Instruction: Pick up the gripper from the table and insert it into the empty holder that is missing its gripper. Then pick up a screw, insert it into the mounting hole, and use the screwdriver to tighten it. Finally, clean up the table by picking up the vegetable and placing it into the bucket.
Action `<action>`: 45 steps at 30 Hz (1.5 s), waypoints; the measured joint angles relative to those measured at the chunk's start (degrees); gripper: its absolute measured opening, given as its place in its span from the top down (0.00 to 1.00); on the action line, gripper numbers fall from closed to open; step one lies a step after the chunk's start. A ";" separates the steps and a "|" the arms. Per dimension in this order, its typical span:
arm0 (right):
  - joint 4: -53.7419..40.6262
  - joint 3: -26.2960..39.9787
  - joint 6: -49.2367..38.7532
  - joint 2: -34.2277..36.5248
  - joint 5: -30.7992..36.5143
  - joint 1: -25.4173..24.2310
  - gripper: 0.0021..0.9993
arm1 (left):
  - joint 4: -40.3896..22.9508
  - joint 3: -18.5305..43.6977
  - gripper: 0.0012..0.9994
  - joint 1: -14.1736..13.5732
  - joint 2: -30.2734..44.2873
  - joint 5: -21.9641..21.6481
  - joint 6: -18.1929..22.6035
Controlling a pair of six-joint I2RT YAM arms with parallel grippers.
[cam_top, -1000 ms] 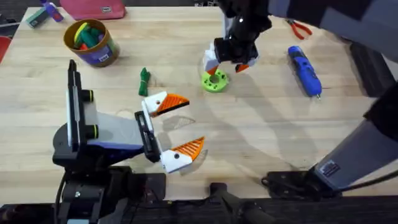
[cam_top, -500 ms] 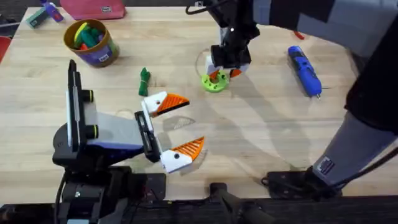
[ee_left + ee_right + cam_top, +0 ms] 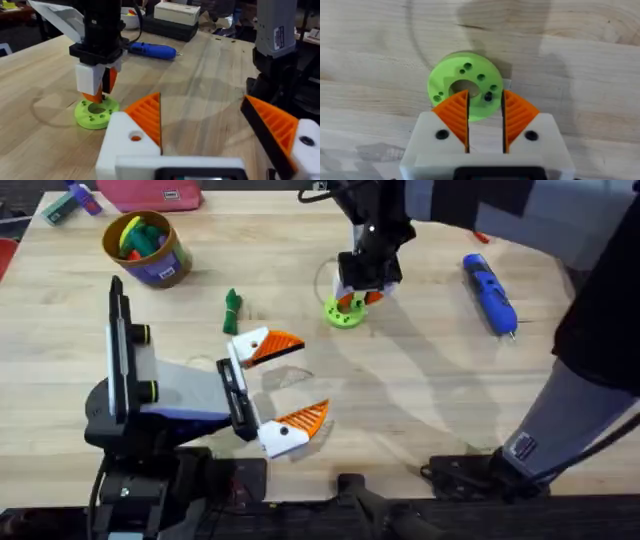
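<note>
My right gripper (image 3: 352, 300) points down onto a lime-green disc (image 3: 345, 311). Its orange fingers (image 3: 455, 112) stand a narrow gap apart just right of the disc's centre hole, with a small dark screw in the disc visible between them. My left gripper (image 3: 312, 377) rests wide open near the front of the table. Both of its white holder blocks (image 3: 125, 145) carry an orange finger, and one shows a dark mounting hole (image 3: 306, 141). The blue screwdriver (image 3: 490, 293) lies to the right. The green vegetable (image 3: 232, 310) lies left of the disc, and the bucket (image 3: 148, 248) stands at the back left. A loose gripper is out of view.
Red-handled pliers (image 3: 482, 225) lie behind the screwdriver. A pink pouch (image 3: 160, 192) sits at the table's back edge. The right arm's upper part looms large over the right side of the overhead view.
A second ago my right gripper hung just right of the disc; it has moved left and down onto it. It has barely moved in the last half second. The left arm is still.
</note>
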 joint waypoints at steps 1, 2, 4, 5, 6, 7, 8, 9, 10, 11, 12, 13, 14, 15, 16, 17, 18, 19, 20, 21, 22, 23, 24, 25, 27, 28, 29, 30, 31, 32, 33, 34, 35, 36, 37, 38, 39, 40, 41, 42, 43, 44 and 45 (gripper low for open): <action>-0.03 0.00 0.00 0.00 0.16 0.00 0.69 | 0.00 0.00 0.01 0.00 -0.02 0.00 0.00; -0.12 0.00 0.00 0.00 0.44 0.00 0.70 | 0.00 0.00 0.01 0.00 0.00 0.00 0.00; -0.21 0.00 0.02 0.00 0.91 0.00 0.71 | 0.00 0.00 0.01 0.00 -0.01 0.00 -0.01; -0.21 0.00 0.01 0.00 1.08 0.00 0.71 | 0.00 0.00 0.01 0.00 -0.02 0.00 0.00; -0.21 0.00 0.00 0.00 1.22 0.00 0.71 | 0.00 0.00 0.01 0.00 -0.02 0.00 0.00; -0.21 0.00 0.00 0.00 1.25 0.00 0.71 | 0.00 0.00 0.01 0.00 -0.02 0.00 -0.02; -0.22 0.00 0.02 0.00 1.37 0.00 0.71 | 0.00 0.00 0.01 0.00 -0.02 0.00 -0.01; -0.22 0.00 0.00 0.04 1.43 0.00 0.71 | 0.00 0.00 0.01 0.00 0.00 0.00 0.00; -0.21 0.00 0.00 0.07 1.44 0.00 0.72 | 0.00 0.00 0.01 0.00 -0.02 0.00 0.00; -0.26 0.00 0.02 0.14 1.46 0.03 0.72 | 0.00 0.00 0.01 0.00 -0.01 0.00 0.00; -0.28 0.00 0.01 0.28 1.46 0.08 0.72 | 0.00 0.00 0.01 0.00 -0.02 0.00 -0.01; -0.30 0.00 0.02 0.49 1.48 0.17 0.73 | 0.00 0.00 0.01 0.00 -0.02 0.00 0.00; -0.35 0.00 0.00 0.72 1.51 0.27 0.75 | 0.00 0.00 0.01 0.00 -0.02 0.00 0.00; -0.71 0.00 0.00 1.40 2.18 0.70 0.79 | 0.00 0.00 0.01 0.00 -0.02 0.00 0.00; -0.67 0.00 0.01 1.44 2.33 0.74 0.81 | 0.00 0.00 0.01 0.00 0.00 0.00 0.00; -0.69 0.00 0.00 1.44 2.46 0.74 0.82 | 0.00 0.00 0.01 0.00 -0.02 0.00 0.00; -0.67 0.00 0.00 1.44 2.51 0.74 0.84 | 0.00 0.00 0.01 0.00 0.00 0.00 0.00; -0.66 0.03 -0.02 1.44 2.56 0.74 0.87 | 0.00 0.00 0.01 0.00 -0.02 0.00 0.00; -0.72 0.13 -0.02 1.44 2.65 0.74 0.90 | 0.00 0.00 0.01 0.00 -0.02 0.00 0.00; -0.89 0.28 0.00 1.42 2.70 0.76 0.92 | 0.00 0.00 0.01 0.00 -0.02 0.00 0.00; -0.94 0.33 -0.02 1.43 2.75 0.76 0.95 | 0.00 0.00 0.01 0.00 -0.01 0.00 0.00; -1.01 0.41 -0.03 1.42 2.78 0.79 0.97 | 0.00 0.00 0.01 0.00 -0.01 0.00 0.00; -1.04 0.48 -0.04 1.44 2.85 0.80 0.98 | 0.00 0.00 0.01 0.00 -0.02 0.00 0.00; -1.07 0.50 -0.04 1.44 2.90 0.81 0.98 | 0.00 0.00 0.01 0.00 -0.02 0.00 0.00; -1.11 0.52 -0.04 1.43 2.92 0.81 0.98 | 0.00 0.00 0.01 0.00 -0.02 0.00 -0.01; -1.13 0.55 -0.04 1.42 2.92 0.81 0.98 | 0.00 0.00 0.01 0.00 -0.02 0.00 0.00; -1.11 0.55 -0.02 1.42 2.92 0.81 0.98 | 0.00 0.00 0.01 0.00 0.00 0.00 -0.01; -1.13 0.55 -0.02 1.43 2.90 0.81 0.97 | 0.00 0.00 0.01 0.00 0.00 0.00 0.00; -1.15 0.55 0.00 1.44 2.90 0.85 0.96 | 0.00 0.02 0.01 0.00 -0.02 0.00 0.00; -1.15 0.55 0.00 1.43 2.90 0.85 0.96 | 0.00 0.00 0.01 0.00 -0.02 0.00 0.00; -1.17 0.55 0.00 1.44 2.90 0.87 0.95 | 0.00 0.01 0.01 0.00 0.00 0.00 0.00; -1.18 0.57 0.00 1.42 2.90 0.90 0.95 | 0.00 0.00 0.01 0.00 -0.02 0.00 0.00; -1.17 0.57 0.00 1.42 2.90 0.90 0.95 | 0.00 0.02 0.01 0.00 -0.02 0.00 0.00; -1.18 0.58 0.00 1.42 2.91 0.90 0.95 | 0.00 0.00 0.01 0.00 -0.02 0.00 0.00; -1.19 0.59 0.00 1.42 2.90 0.90 0.95 | 0.00 0.00 0.01 0.00 -0.02 0.00 0.00; -1.20 0.59 0.00 1.42 2.90 0.90 0.95 | 0.00 0.00 0.01 0.00 -0.02 0.00 0.00; -1.20 0.61 0.00 1.42 2.90 0.90 0.95 | 0.00 0.00 0.01 0.00 0.00 0.00 0.00; -1.20 0.61 0.00 1.42 2.90 0.90 0.95 | 0.00 0.00 0.01 0.00 -0.01 0.00 0.00; -1.20 0.61 0.00 1.44 2.90 0.90 0.95 | 0.00 0.00 0.01 0.00 -0.01 0.00 0.00; -1.20 0.61 -0.02 1.42 2.90 0.90 0.95 | 0.00 0.01 0.01 0.00 -0.02 0.00 0.00; -1.22 0.61 0.00 1.43 2.90 0.90 0.94 | 0.00 0.00 0.01 0.00 -0.02 0.00 0.00; -1.24 0.61 0.00 1.44 2.90 0.90 0.93 | 0.00 0.00 0.01 0.00 -0.02 0.00 0.00; -1.26 0.61 0.00 1.42 2.90 0.90 0.91 | 0.00 0.00 0.01 0.00 0.00 0.00 0.00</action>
